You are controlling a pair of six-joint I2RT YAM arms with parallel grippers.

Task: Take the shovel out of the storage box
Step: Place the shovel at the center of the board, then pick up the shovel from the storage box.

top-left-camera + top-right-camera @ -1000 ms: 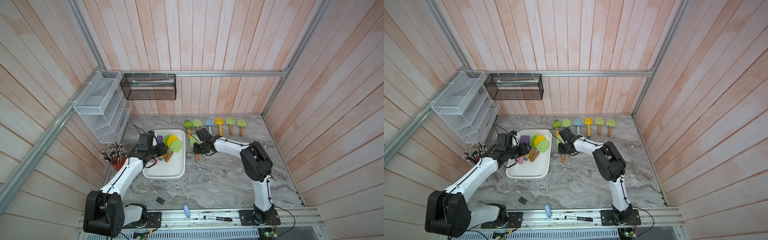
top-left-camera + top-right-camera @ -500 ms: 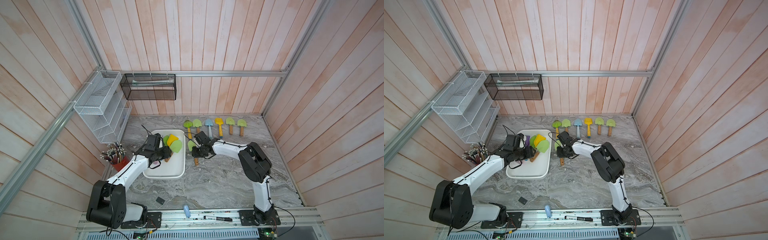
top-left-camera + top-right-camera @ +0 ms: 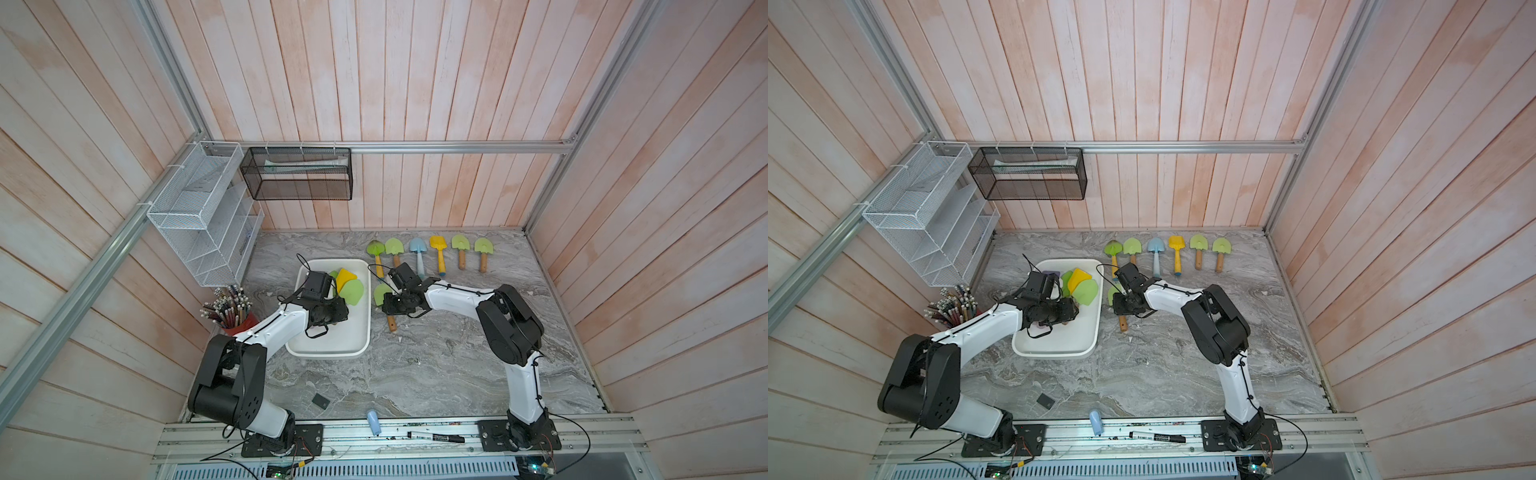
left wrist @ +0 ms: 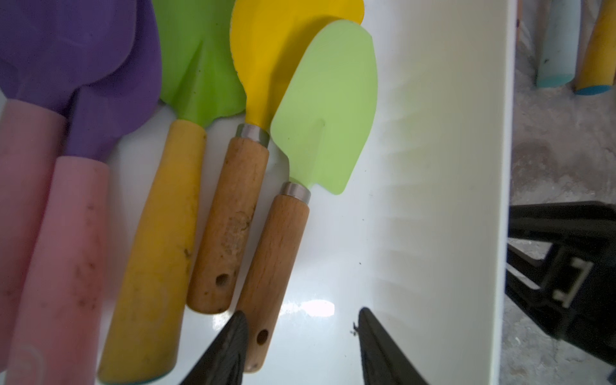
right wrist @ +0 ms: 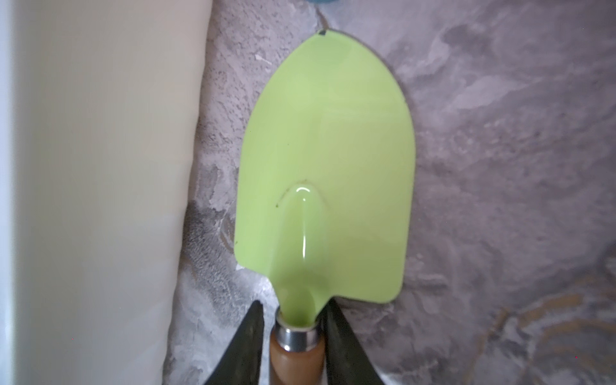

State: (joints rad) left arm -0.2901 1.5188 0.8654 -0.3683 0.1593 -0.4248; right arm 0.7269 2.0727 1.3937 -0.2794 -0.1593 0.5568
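Observation:
The white storage box (image 3: 328, 353) (image 3: 1054, 353) sits left of centre. Inside lie several shovels: a light green one with a wooden handle (image 4: 326, 106) (image 3: 353, 291), a yellow one (image 4: 266, 50), a darker green one with a yellow handle (image 4: 196, 66) and a purple one (image 4: 66, 50). My left gripper (image 4: 302, 313) (image 3: 338, 311) hovers open over the box floor. The light green shovel's handle end lies just inside one of its fingers. Another light green shovel (image 5: 326, 166) (image 3: 380, 293) lies on the marble beside the box wall (image 5: 100, 166). My right gripper (image 5: 293, 305) (image 3: 390, 305) straddles its neck, open, with a gap on one side.
Several shovels (image 3: 419, 249) lie in a row along the back wall. A red cup of pencils (image 3: 232, 311) stands left of the box. A white wire rack (image 3: 199, 216) and a black mesh basket (image 3: 297, 174) hang on the walls. A small black piece (image 3: 321, 401) lies near the front.
My left gripper has moved right, over the shovel handles in the box. My right gripper has shifted slightly nearer with the shovel and its jaws have parted a little.

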